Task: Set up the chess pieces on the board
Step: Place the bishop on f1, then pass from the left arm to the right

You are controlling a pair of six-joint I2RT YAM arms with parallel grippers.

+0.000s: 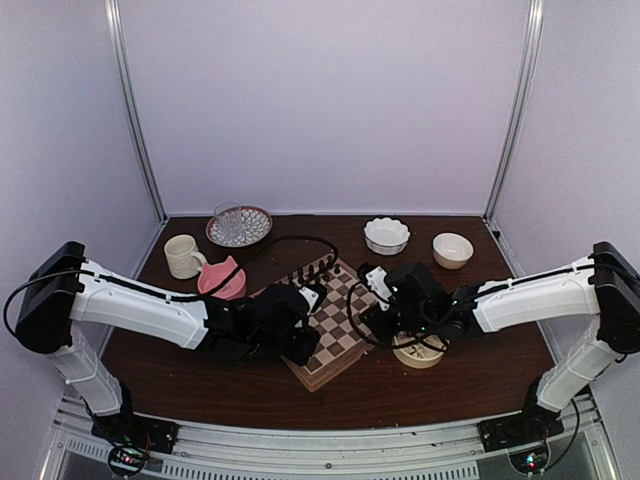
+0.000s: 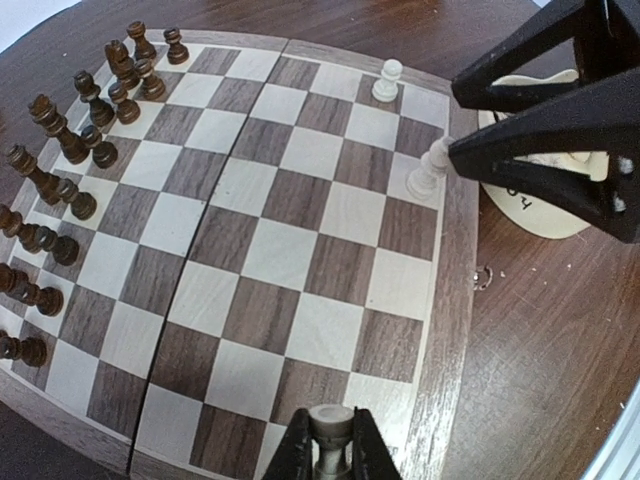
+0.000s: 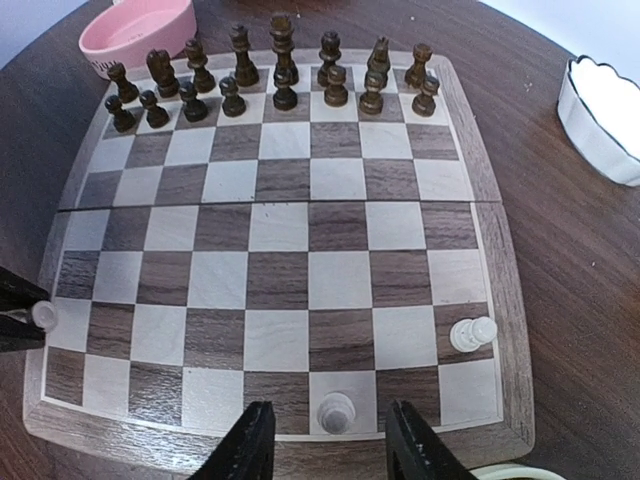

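The board [image 1: 340,335] lies mid-table, also in the left wrist view [image 2: 300,200] and the right wrist view [image 3: 290,250]. My left gripper [image 2: 331,445] is shut on a cream-white chess piece [image 2: 331,425], held over the board's corner; it shows at the left edge of the right wrist view [image 3: 15,315]. My right gripper [image 3: 333,450] is open, its fingers [image 3: 250,445] apart on either side of a white piece [image 3: 336,412] standing in the near row. Another white piece [image 3: 472,333] stands near the board's right edge. Dark pieces [image 3: 270,75] fill the far rows.
A cream round dish [image 1: 418,352] sits beside the board under my right arm. A pink bowl [image 1: 222,280], cream mug [image 1: 183,256] and glass plate [image 1: 239,225] are at back left. Two white bowls [image 1: 386,235] [image 1: 452,250] are at back right.
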